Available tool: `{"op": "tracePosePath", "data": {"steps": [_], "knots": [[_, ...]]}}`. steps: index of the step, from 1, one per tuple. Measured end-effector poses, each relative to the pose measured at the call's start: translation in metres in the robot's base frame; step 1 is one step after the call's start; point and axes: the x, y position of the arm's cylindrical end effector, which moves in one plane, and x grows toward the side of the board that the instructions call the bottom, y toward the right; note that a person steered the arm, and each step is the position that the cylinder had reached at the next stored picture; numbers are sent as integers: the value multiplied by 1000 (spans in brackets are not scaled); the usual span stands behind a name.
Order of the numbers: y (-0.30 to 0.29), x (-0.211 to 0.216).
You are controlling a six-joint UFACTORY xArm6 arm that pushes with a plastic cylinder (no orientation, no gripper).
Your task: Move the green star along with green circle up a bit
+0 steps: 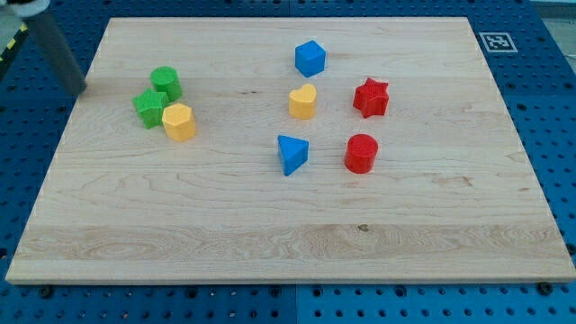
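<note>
The green circle [166, 82] stands on the wooden board at the upper left. The green star [149, 108] sits just below and left of it, touching it. A yellow hexagon block [179, 121] touches the star's right side. My rod comes in from the view's top left corner, blurred. My tip [79, 89] is at the board's left edge, left of the green blocks and apart from them.
A blue cube [310, 58], a yellow heart [303, 102], a red star [371, 97], a blue triangle [292, 153] and a red cylinder [361, 153] stand mid-board. The board [270, 243] lies on a blue pegboard table; a marker tag [497, 41] is at top right.
</note>
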Motion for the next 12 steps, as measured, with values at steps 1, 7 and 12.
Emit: {"op": "tracePosePath", "data": {"steps": [1,7,12], "knots": [[10,52],[101,35],[112,1]]}}
